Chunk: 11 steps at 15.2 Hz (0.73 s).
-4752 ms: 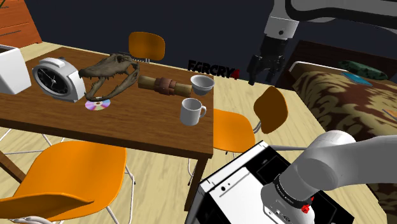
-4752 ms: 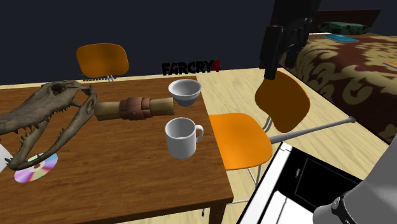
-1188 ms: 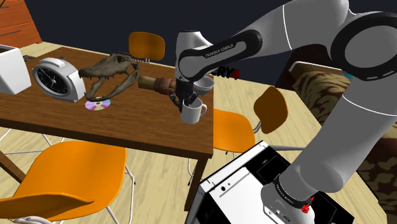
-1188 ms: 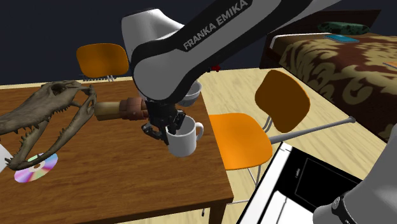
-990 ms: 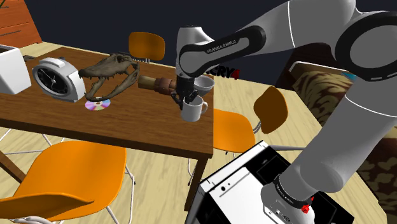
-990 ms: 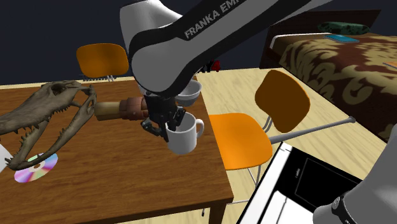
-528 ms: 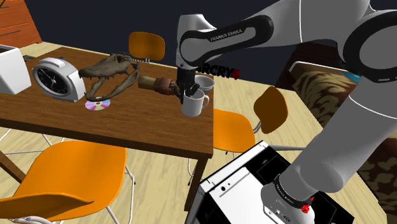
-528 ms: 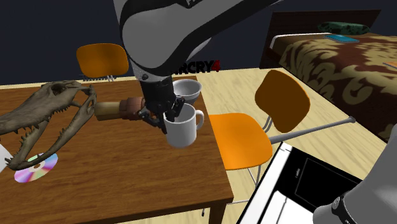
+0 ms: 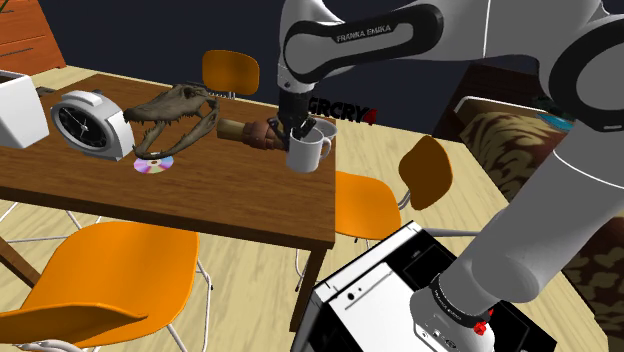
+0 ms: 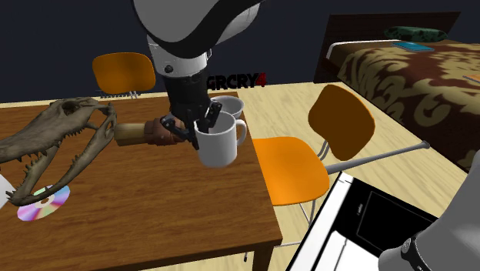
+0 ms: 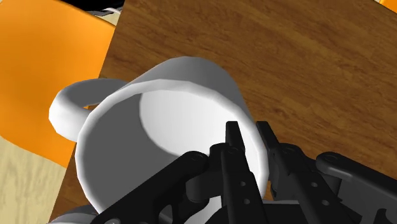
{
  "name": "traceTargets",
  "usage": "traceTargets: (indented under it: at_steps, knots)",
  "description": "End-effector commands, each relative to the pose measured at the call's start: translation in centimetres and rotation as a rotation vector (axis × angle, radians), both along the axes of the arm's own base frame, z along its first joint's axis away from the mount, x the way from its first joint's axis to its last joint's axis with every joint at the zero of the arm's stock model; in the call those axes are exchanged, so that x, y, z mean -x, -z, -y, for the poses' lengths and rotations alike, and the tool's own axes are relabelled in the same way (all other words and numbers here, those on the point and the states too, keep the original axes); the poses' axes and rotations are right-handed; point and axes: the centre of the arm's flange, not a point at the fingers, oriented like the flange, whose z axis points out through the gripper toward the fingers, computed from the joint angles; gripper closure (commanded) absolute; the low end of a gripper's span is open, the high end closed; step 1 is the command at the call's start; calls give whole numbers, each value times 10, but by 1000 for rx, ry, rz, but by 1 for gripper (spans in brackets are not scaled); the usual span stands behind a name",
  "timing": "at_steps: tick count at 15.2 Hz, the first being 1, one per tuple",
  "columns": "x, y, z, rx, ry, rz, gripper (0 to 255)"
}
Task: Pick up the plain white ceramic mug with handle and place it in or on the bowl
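since half a second ago the mug (image 9: pixel 303 155) had climbed higher off the bench (image 9: pixel 200 195) and edged toward the bowl (image 9: pixel 325 130). from the shoulder view it hung clear of the wood under the white arm (image 9: pixel 360 45), partly in front of the bowl, with the skull (image 9: pixel 175 115) away to that view's left. in the second exterior view the mug (image 10: pixel 219 146) sat upright in the air, its handle toward the orange chair (image 10: pixel 288 165), the bowl (image 10: pixel 231 104) just behind it. in the wrist view the jaws were clamped on the mug's wall, one finger (image 11: pixel 234 159) inside the rim and the other outside, with the bench (image 11: pixel 305 63) beneath.
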Motion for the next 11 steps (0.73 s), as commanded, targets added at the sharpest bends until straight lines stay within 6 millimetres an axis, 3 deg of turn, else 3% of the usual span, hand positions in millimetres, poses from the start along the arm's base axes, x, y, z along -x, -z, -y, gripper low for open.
traceTargets:
  at_steps: [1, 9, 11]
  knots:
    - [1, -12, 1, 0, 0, 0, 255]
    - [1, -52, 1, 0, 0, 0, 255]
    - [-16, -54, 22, 0, 0, 0, 255]
